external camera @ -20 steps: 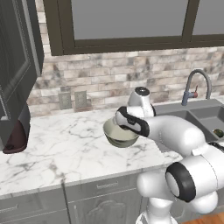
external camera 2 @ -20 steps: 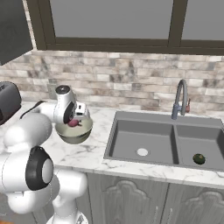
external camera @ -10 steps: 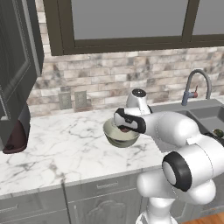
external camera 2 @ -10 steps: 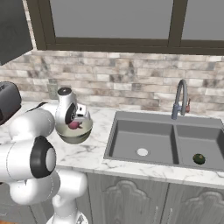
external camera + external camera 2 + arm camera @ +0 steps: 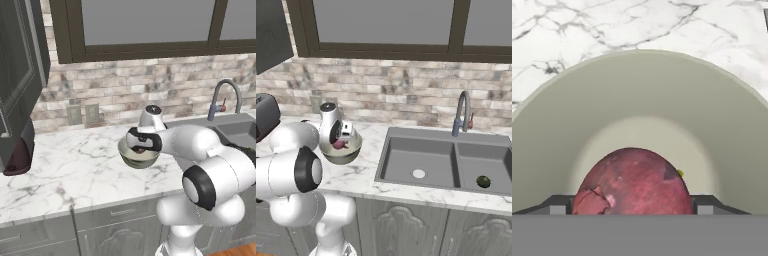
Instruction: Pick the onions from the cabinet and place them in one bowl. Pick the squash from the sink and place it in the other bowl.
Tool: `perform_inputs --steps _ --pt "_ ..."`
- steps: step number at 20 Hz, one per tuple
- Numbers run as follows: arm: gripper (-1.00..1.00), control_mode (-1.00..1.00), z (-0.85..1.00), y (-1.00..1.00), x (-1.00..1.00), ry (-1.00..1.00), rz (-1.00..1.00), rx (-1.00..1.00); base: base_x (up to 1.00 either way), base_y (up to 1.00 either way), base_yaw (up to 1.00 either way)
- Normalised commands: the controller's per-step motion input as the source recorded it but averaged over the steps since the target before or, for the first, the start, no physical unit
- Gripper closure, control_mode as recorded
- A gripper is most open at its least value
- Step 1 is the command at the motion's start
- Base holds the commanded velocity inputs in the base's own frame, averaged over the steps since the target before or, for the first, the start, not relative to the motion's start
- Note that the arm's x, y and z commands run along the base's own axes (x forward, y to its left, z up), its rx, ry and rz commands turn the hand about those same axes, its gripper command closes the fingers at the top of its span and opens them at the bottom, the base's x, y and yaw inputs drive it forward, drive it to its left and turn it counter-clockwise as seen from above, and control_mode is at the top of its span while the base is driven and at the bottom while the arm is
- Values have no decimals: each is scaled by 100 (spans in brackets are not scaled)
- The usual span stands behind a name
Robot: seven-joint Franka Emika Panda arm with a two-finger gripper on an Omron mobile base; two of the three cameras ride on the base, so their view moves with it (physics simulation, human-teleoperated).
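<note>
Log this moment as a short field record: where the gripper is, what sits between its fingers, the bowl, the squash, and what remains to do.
gripper: low inside the bowl, fingers either side of the red onion
red onion: between the fingers, over the bowl's floor; grip or release cannot be told
bowl: pale grey-green, on the marble counter left of the sink
squash: dark green, in the sink's right basin
remaining: squash not yet moved
</note>
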Motion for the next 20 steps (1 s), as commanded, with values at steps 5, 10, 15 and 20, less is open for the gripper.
perform_inputs --steps 5,10,15,20 --pt "-100 -100 -3 -2 6 2 0 0 0 0 0" --pt "-100 -100 5 -6 0 8 -1 -1 0 0 0" --pt "-100 -100 46 1 -6 0 0 -4 0 0 0" --pt "-100 -100 90 -7 -42 0 -7 3 0 0 0"
